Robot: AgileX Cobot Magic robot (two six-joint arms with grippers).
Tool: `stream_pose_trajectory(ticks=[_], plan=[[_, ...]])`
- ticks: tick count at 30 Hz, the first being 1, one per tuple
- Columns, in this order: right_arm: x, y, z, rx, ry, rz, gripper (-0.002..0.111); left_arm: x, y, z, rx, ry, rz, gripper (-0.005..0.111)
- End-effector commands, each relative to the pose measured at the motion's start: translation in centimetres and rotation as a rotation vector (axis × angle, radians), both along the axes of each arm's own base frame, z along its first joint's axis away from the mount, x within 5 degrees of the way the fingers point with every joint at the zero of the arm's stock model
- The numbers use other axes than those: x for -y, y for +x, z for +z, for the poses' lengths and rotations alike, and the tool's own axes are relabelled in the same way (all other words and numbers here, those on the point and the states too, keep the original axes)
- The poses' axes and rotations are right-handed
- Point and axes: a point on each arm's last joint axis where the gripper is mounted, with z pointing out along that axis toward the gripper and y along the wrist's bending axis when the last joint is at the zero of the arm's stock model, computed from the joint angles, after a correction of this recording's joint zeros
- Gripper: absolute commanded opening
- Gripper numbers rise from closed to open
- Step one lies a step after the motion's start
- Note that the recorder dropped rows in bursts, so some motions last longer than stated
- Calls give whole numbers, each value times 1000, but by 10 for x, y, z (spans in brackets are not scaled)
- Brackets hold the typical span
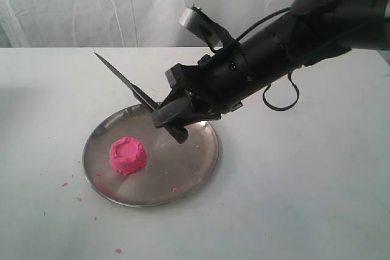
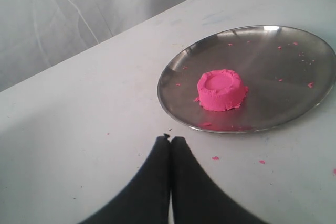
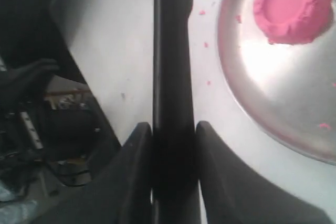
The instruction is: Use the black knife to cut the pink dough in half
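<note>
The pink dough (image 1: 127,155) is one whole round puck with a dented top, lying left of centre on the steel plate (image 1: 195,165). It also shows in the left wrist view as the dough (image 2: 221,89) on the plate (image 2: 273,106), and in the right wrist view as the dough (image 3: 292,7). My right gripper (image 1: 169,118) is shut on the black knife (image 1: 125,81), held above the plate's far rim with its blade pointing up and to the left, clear of the dough. The knife handle (image 3: 171,77) sits between the jaws. My left gripper (image 2: 170,139) is shut and empty, over the table short of the plate.
Tiny pink crumbs (image 1: 64,184) dot the white table (image 1: 304,199) around the plate, and some lie on the plate itself. A white cloth backdrop (image 1: 91,4) hangs behind the table. The right arm (image 1: 286,47) reaches in from the upper right.
</note>
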Motion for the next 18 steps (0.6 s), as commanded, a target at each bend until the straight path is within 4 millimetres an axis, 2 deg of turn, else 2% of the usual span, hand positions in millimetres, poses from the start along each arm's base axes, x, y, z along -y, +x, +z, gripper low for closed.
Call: stream_pose_trajectory(ticks=[1,3,10,18], plan=[[12,-5,4,-28,294,20,0,1,0,-1,-5,-12,-4,0],[18,-3,1,-20,357,-17,0,1,0,-1,-5,-12,-4,0],[24,-10,-15,-83,360,-55,0,1,0,-1,-5,-12,-4,0],[26,-13,-23,-130,271,-49,0,1,0,-1,-5,-12,-4,0]])
